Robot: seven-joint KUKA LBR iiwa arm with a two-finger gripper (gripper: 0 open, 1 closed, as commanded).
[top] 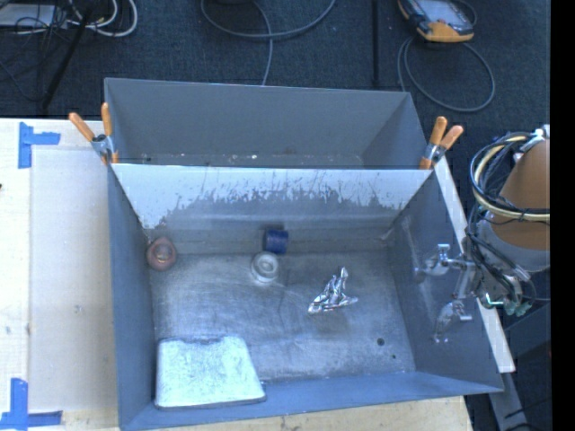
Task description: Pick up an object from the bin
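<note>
Currently the parted jaws hang over the bin's right wall [419, 232].

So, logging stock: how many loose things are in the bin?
5: brown round piece, left; blue piece, far side; clear round piece beside it; crumpled silver piece, middle; white cloth, near-left, which may hide more.

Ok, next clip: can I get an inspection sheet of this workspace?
Surface: grey bin, floor scuffed.
Job's things: brown round piece at left; blue piece at back; clear cap just before it; silver crumpled piece mid-floor; white cloth in near-left corner.
Clutter: nothing seen.
Grippers: gripper by the right wall, over none of them.
Cables: loops on the wrist; leads behind the bin.
Surroundings: dark carpet.
</note>
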